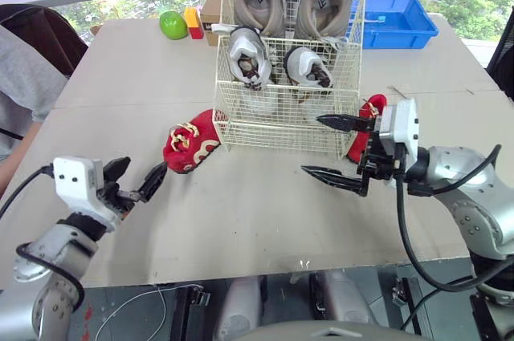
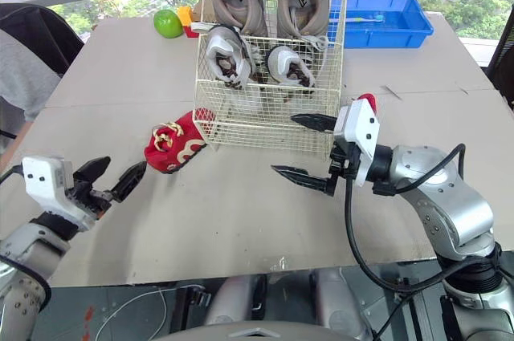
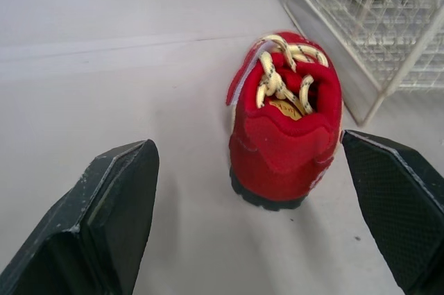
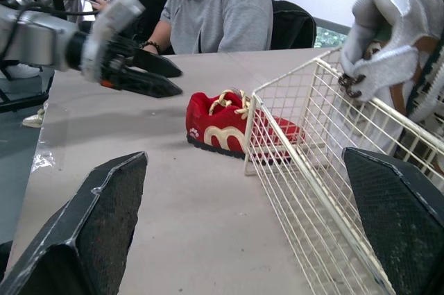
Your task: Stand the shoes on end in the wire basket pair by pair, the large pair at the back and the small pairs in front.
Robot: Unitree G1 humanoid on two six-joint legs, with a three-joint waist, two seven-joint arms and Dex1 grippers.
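Both the left gripper (image 1: 141, 174) and the right gripper (image 1: 313, 145) are spread wide and empty. One red shoe (image 1: 191, 142) lies by the basket's (image 1: 281, 128) left corner. The other red shoe (image 1: 372, 107), half hidden, seems to sit at the basket's right side.

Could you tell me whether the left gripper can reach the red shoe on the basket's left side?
Probably yes: the left gripper is open and faces the red shoe heel-on across bare table; the wire basket stands beyond it.
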